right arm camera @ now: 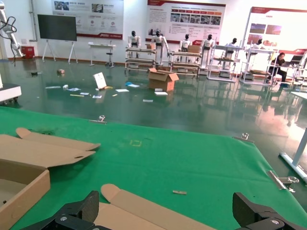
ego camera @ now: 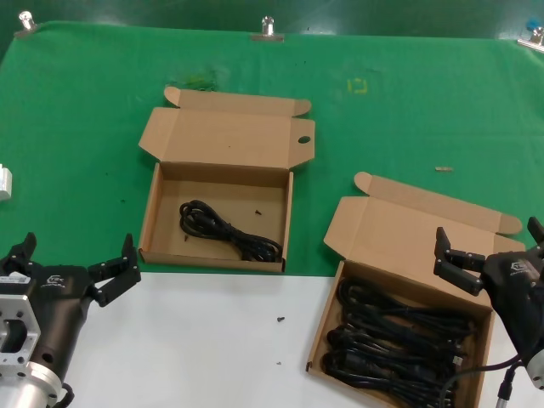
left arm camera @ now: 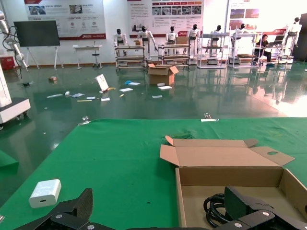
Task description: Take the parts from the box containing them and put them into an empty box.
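Two brown cardboard boxes, lids folded back, on a green-covered bench (ego camera: pixel 85 102). Landmark: the receiving box (ego camera: pixel 217 217), on the green cloth. Inside it, one coiled black cord (ego camera: pixel 228 228) lying on the floor beside a few dark specks. Nearer the robot and off to the right of that box, the full box (ego camera: pixel 399 327), partly on the white strip of bench, packed with a tangle of black cords (ego camera: pixel 399 344). Left gripper (ego camera: pixel 72 263) near the front left corner of the receiving box, fingers spread wide, holding nothing. Right gripper (ego camera: pixel 490 251) over the full box's right edge, fingers likewise spread, holding nothing. White adapter block (left arm camera: pixel 45 192) well left of the receiving box.
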